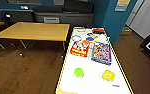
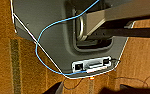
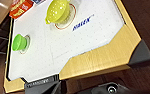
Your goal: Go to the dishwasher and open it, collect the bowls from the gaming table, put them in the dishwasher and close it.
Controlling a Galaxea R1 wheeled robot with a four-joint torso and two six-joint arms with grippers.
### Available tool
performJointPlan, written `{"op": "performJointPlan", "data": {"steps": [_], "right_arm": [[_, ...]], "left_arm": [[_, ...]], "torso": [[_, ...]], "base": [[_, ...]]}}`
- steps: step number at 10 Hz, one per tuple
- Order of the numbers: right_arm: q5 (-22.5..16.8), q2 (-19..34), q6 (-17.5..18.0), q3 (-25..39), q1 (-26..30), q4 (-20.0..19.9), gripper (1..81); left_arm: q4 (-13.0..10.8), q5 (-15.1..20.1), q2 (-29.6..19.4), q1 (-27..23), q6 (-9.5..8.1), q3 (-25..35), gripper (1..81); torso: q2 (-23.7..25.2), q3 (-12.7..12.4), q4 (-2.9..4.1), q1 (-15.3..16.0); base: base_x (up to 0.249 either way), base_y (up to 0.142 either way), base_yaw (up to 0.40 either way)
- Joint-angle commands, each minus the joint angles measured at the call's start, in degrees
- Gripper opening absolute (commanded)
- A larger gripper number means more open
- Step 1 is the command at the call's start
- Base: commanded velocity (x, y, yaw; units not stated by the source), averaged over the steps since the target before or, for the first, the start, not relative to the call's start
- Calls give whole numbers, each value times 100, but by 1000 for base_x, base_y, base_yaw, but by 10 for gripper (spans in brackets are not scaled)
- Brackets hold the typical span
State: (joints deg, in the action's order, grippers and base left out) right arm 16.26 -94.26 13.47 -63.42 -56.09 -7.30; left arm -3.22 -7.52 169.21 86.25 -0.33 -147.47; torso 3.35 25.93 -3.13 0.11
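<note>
Near the gaming table's (image 1: 97, 82) near end sit the two bowls, well apart: a green bowl (image 1: 79, 72) toward its left edge, a yellow bowl (image 1: 108, 75) toward its right edge. Farther along lie a red box (image 1: 79, 48) and a blue box (image 1: 101, 53). Whether either gripper is spread or pressed together, I cannot tell.

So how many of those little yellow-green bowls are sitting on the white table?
2. A greener bowl sits nearer the table's left edge, and a yellower bowl sits toward its right edge, both at the near end of the white table. Others could lie outside the view.
</note>
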Motion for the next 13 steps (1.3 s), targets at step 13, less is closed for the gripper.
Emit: {"op": "performJointPlan", "data": {"steps": [13], "right_arm": [[-2637, -817, 2370, -1541, 3679, 27, 811]], "left_arm": [[190, 401, 52, -7, -29, -1, 811]], "torso": [[-11, 557, 0, 7]], "base": [[0, 0, 0]]}}
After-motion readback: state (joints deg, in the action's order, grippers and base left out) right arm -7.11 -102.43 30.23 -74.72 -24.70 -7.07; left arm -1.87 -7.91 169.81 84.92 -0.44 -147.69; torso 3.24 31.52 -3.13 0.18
